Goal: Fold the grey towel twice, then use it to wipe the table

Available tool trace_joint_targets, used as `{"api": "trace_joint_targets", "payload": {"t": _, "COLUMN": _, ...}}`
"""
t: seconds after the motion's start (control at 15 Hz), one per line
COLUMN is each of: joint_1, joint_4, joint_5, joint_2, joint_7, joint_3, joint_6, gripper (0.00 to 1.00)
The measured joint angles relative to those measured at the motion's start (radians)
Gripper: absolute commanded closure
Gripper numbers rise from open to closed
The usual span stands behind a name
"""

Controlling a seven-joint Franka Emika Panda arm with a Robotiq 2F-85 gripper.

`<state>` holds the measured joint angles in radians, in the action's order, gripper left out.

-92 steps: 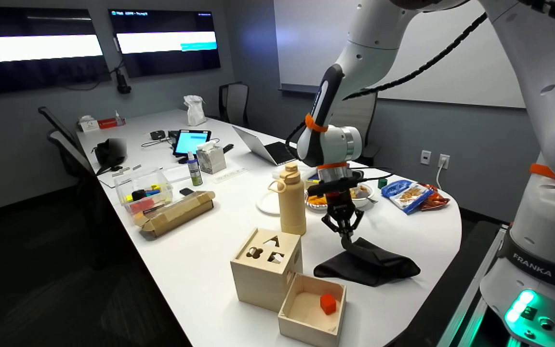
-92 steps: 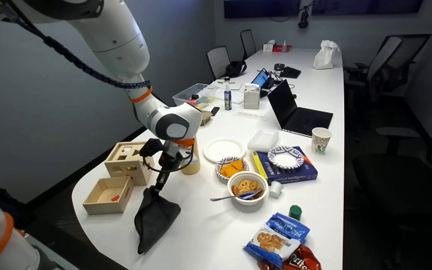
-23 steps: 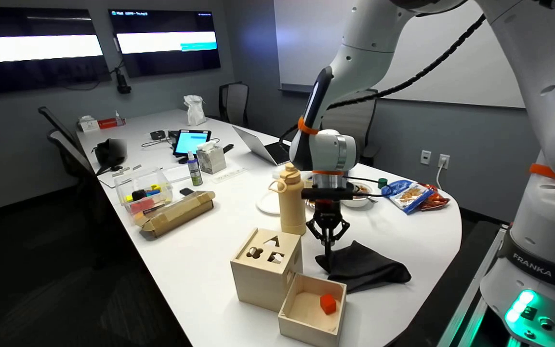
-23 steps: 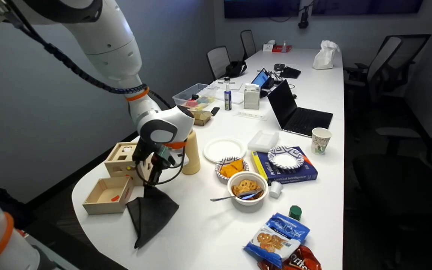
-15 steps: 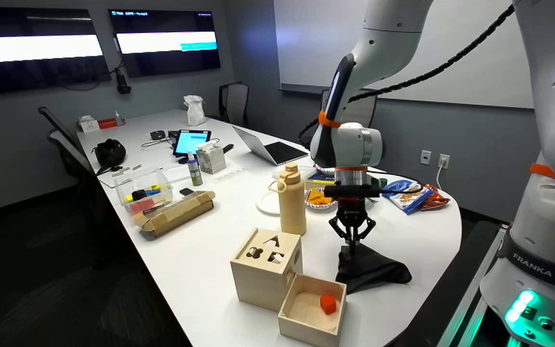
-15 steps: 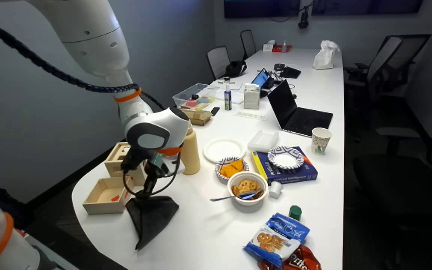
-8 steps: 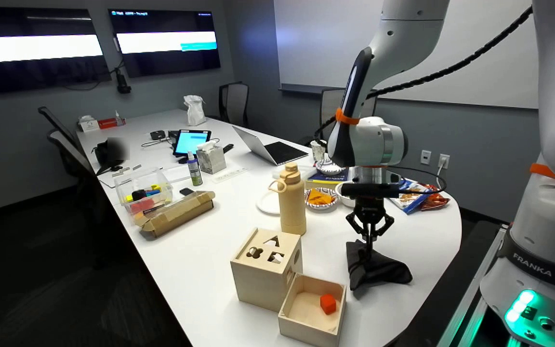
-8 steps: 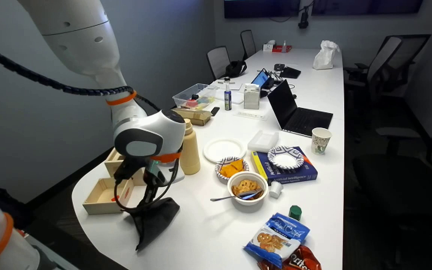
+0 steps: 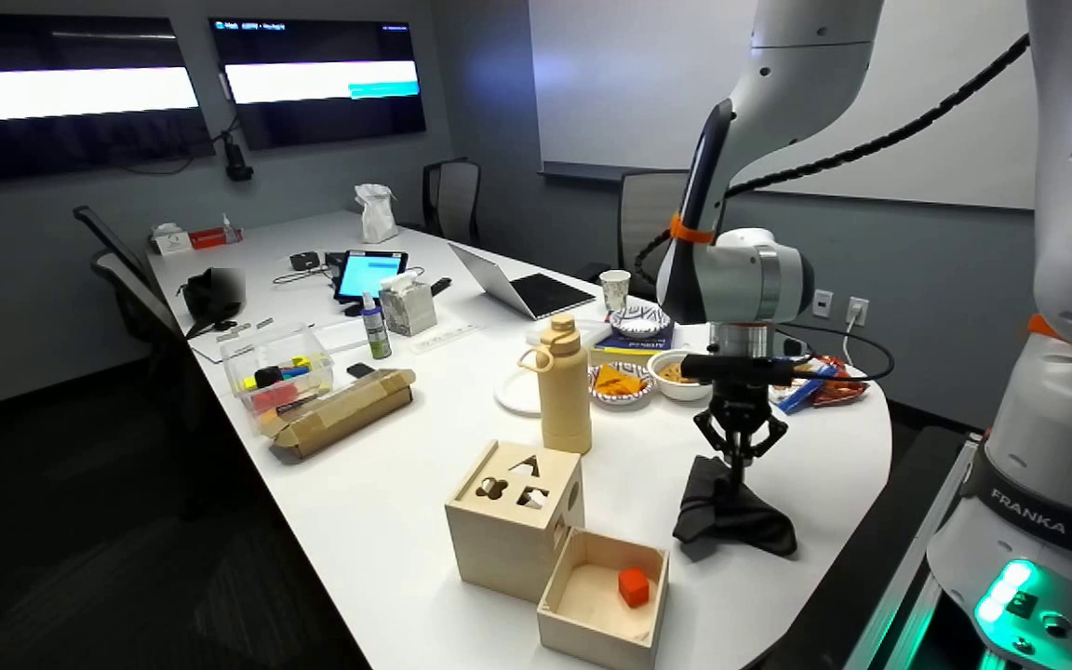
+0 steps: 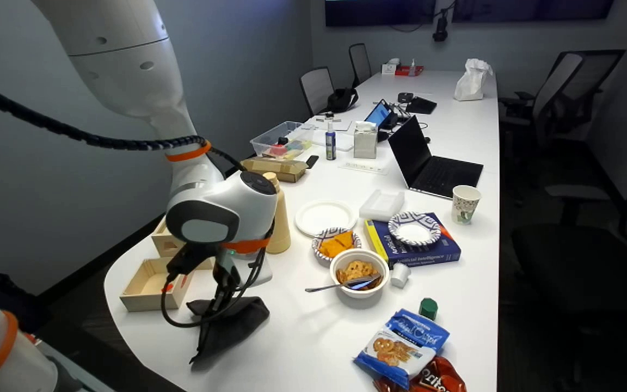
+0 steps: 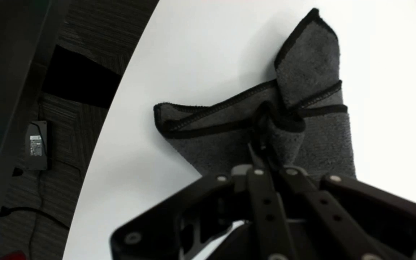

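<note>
Now the gripper (image 9: 736,462) points down at the near end of the white table (image 9: 406,530), its jaws pressed together, clamped on a bunched fold of the grey towel (image 9: 757,523) lying there! Up close in the wrist view, dark hemmed edges overlap, one corner pokes out on the far side and another juts left. And over in an exterior view, left of the towel, the open wooden box (image 9: 595,636) holds a red block (image 9: 634,587), the wooden shape box (image 9: 503,540) sits just beside it, and beyond them a tan bottle (image 9: 565,391) stands upright.
</note>
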<state>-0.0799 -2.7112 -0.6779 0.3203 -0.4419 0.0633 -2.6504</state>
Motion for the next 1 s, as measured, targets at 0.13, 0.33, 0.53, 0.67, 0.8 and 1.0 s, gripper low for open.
{"api": "trace_joint_targets", "payload": {"t": 0.13, "joint_1": -0.008, "joint_4": -0.009, "joint_5": -0.017, "joint_2": 0.001, "joint_7": 0.004, "joint_3": 0.000, "joint_6": 0.000, "gripper": 0.99}}
{"api": "trace_joint_targets", "payload": {"t": 0.33, "joint_1": -0.009, "joint_4": -0.029, "joint_5": -0.026, "joint_2": 0.001, "joint_7": 0.002, "joint_3": 0.000, "joint_6": 0.000, "gripper": 0.99}}
{"api": "trace_joint_targets", "payload": {"t": 0.53, "joint_1": -0.001, "joint_4": -0.036, "joint_5": -0.019, "joint_2": 0.005, "joint_7": -0.035, "joint_3": 0.012, "joint_6": -0.002, "gripper": 0.99}}
{"api": "trace_joint_targets", "payload": {"t": 0.67, "joint_1": 0.010, "joint_4": -0.035, "joint_5": -0.015, "joint_2": 0.010, "joint_7": -0.066, "joint_3": 0.027, "joint_6": -0.016, "gripper": 0.99}}
{"api": "trace_joint_targets", "payload": {"t": 0.8, "joint_1": 0.020, "joint_4": -0.035, "joint_5": 0.002, "joint_2": 0.012, "joint_7": -0.103, "joint_3": 0.046, "joint_6": -0.025, "gripper": 0.99}}
{"api": "trace_joint_targets", "payload": {"t": 1.0, "joint_1": 0.027, "joint_4": -0.035, "joint_5": 0.047, "joint_2": 0.015, "joint_7": -0.153, "joint_3": 0.074, "joint_6": -0.024, "gripper": 0.99}}
